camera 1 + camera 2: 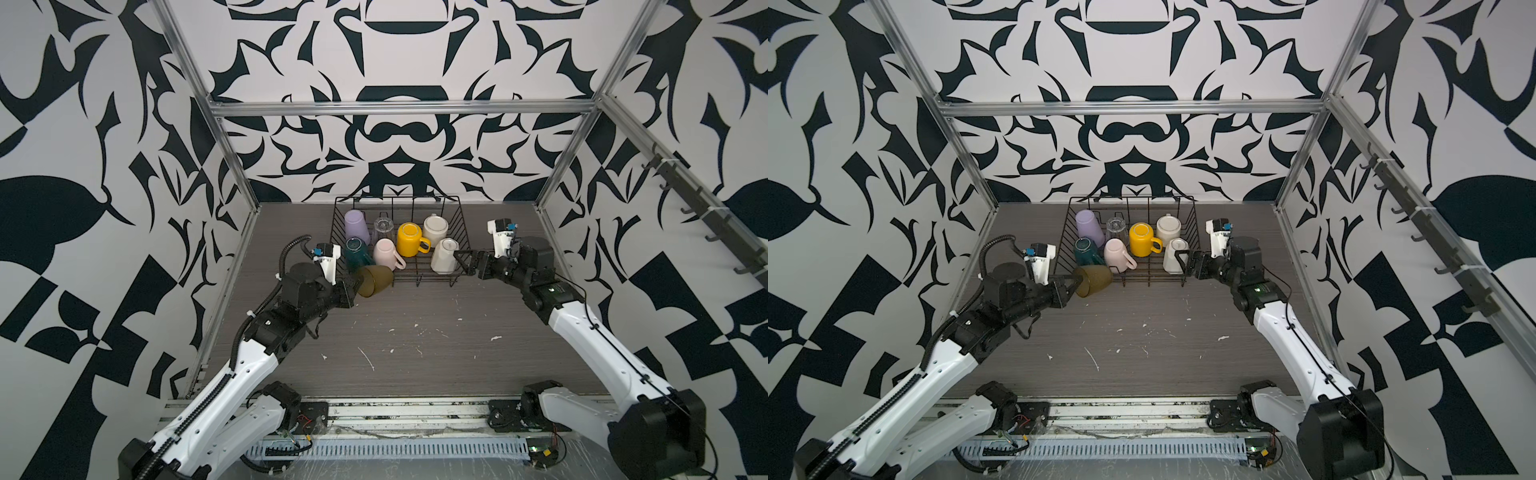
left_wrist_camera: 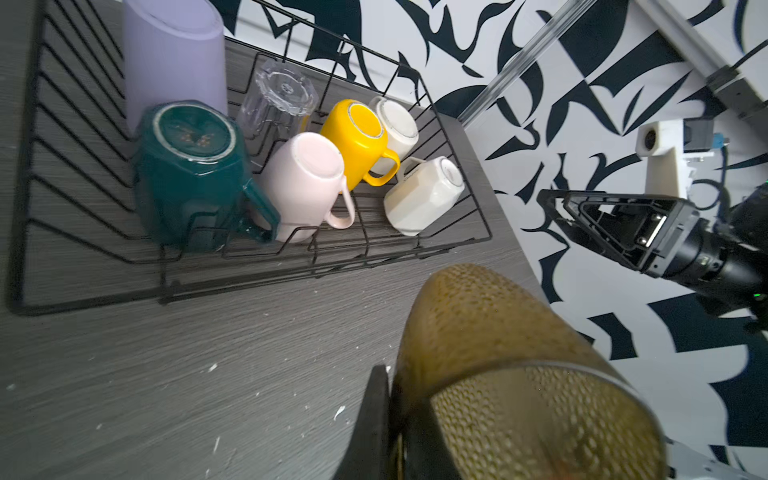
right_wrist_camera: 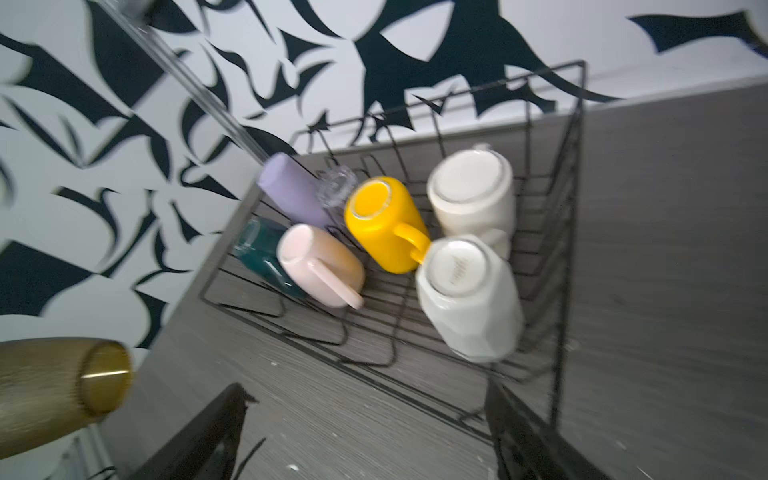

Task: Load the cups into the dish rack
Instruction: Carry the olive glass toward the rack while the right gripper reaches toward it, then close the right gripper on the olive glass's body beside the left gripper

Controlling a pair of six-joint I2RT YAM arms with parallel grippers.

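White faceted mug (image 3: 469, 299), faint illegible script on its upturned base

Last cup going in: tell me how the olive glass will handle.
The olive glass looks rigid and breakable, so knocks may chip it. Its dimpled surface probably aids grip. Round and tapered, it would likely roll sideways.
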